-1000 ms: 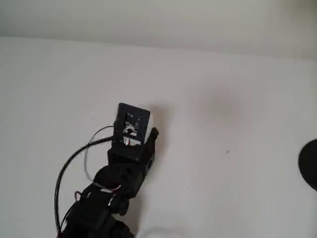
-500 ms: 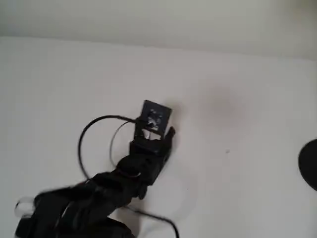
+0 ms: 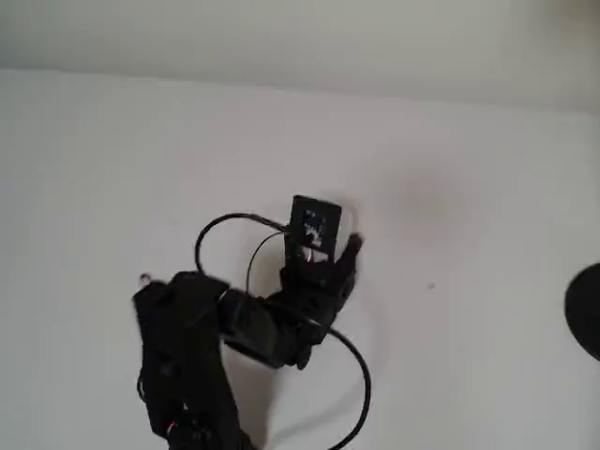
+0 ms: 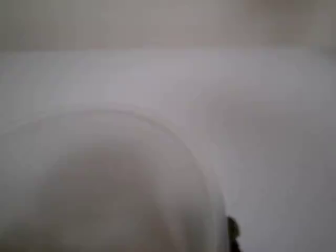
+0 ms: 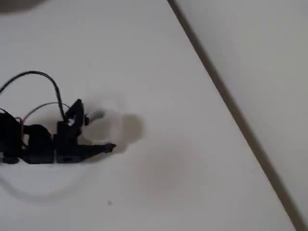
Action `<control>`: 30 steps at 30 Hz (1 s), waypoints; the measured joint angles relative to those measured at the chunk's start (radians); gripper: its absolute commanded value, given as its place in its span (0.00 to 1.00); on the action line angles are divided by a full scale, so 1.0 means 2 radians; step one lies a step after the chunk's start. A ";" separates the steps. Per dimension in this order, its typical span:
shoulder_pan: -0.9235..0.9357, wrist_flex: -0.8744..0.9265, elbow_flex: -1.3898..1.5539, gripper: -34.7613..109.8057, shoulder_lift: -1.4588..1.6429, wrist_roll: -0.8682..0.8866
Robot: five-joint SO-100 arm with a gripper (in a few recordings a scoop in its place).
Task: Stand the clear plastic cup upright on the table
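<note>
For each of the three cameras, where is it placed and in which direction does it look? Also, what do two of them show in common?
Overhead view: sits above, looks down on the white table; shows the black arm, its cables and the end effector.
Wrist view: rides on the arm, looks forward and down; a blurred clear plastic cup very close, a dark fingertip at the lower edge.
Fixed view: sits high to one side, looks obliquely down; end effector around the cup.
Shared: overhead and fixed views both show the end effector on the table.
</note>
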 measured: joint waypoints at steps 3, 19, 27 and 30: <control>-0.001 -0.011 -0.032 0.69 -0.035 -0.017; 0.000 0.091 0.022 0.69 0.097 0.026; 0.001 0.437 0.077 0.69 0.391 0.133; 0.000 0.540 0.077 0.68 0.497 0.175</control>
